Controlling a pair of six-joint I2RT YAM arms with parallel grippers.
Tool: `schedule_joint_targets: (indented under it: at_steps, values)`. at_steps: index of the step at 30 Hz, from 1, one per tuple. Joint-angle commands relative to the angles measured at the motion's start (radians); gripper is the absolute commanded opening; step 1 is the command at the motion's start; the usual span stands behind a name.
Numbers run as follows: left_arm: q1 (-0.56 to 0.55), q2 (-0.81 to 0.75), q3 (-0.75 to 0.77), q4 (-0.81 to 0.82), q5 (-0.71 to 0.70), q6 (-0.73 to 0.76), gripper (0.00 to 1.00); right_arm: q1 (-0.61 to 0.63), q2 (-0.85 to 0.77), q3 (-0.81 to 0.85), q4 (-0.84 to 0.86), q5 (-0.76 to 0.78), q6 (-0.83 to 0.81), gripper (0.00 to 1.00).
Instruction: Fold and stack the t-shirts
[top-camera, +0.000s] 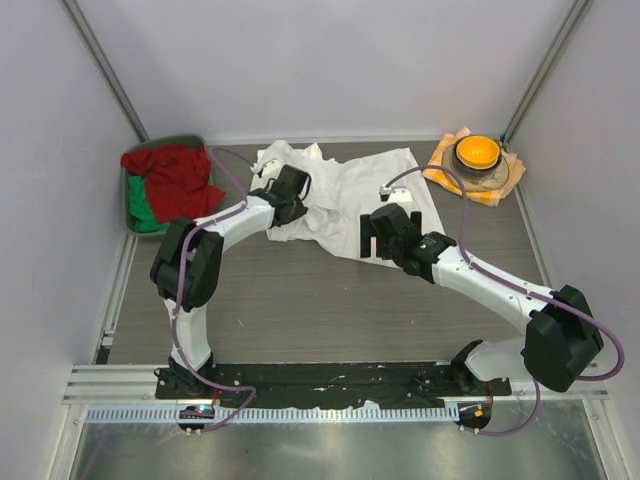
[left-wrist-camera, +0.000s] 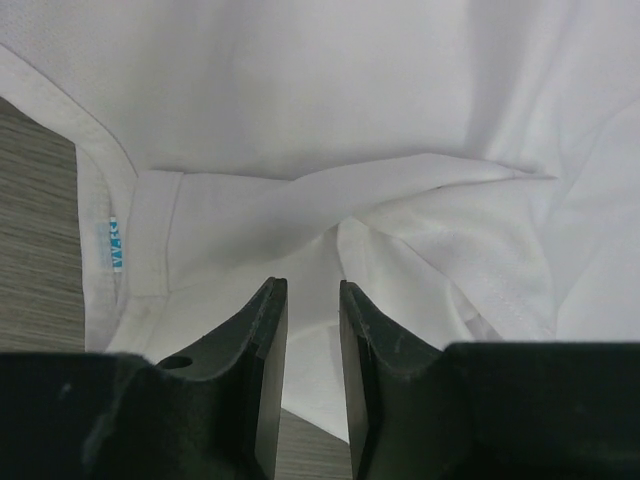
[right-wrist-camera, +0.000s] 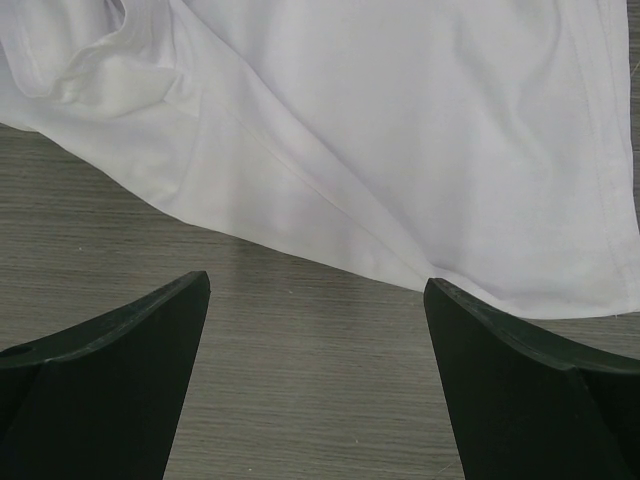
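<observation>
Progress: white cotton t-shirt (top-camera: 345, 190) lies crumpled and unfolded; no stack yet.
Left gripper (left-wrist-camera: 310, 290): jaws nearly together at a fold; hold uncertain.
Right gripper (right-wrist-camera: 315, 283): wide apart, empty.

Overhead view looks down; both wrist views sit close over the t-shirt (top-camera: 350, 195)

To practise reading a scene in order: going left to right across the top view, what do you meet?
bin of cloths → left gripper → right gripper → orange bowl. The white t-shirt spans both grippers, so it is left out.
</observation>
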Motion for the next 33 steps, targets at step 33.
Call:
schedule_joint_targets:
  at_steps: [33]
  values:
    - [0.027,0.129,0.146,0.067,0.003,-0.035,0.31,0.007,0.033,0.017,0.055,-0.011,-0.014,0.95]
